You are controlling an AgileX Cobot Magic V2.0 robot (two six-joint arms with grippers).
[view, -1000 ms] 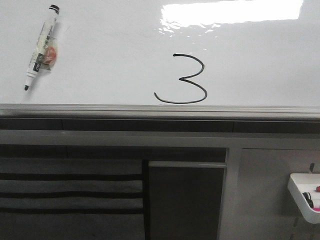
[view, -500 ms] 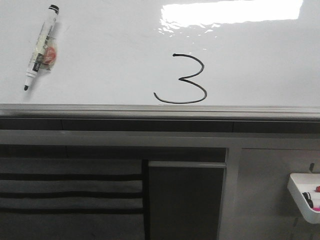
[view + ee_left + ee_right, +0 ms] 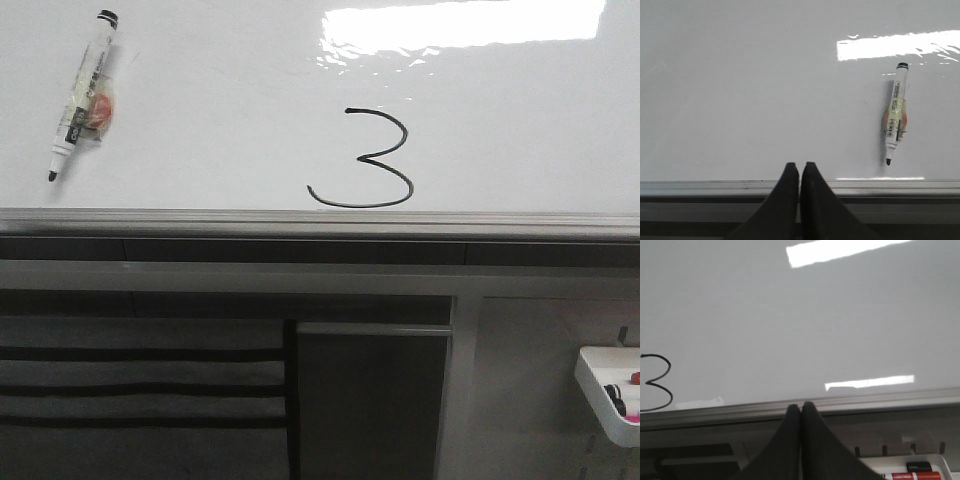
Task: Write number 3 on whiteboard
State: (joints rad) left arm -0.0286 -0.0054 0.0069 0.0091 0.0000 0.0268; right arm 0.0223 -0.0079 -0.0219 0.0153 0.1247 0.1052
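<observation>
The whiteboard (image 3: 200, 120) is a large glossy white board with a grey metal edge strip along its near side. A black hand-drawn number 3 (image 3: 368, 160) stands on it near the middle; part of it shows in the right wrist view (image 3: 657, 382). An uncapped black marker (image 3: 82, 95) is held on the board at the left, also in the left wrist view (image 3: 896, 114). My left gripper (image 3: 799, 166) is shut and empty over the board's near edge, left of the marker. My right gripper (image 3: 800, 406) is shut and empty over the edge, right of the 3. Neither gripper shows in the front view.
A small white tray (image 3: 608, 388) with markers hangs below the board at the right, also in the right wrist view (image 3: 912, 469). Grey cabinet panels (image 3: 370, 400) lie below the board's edge. A bright light reflection (image 3: 460, 25) sits on the far part of the board.
</observation>
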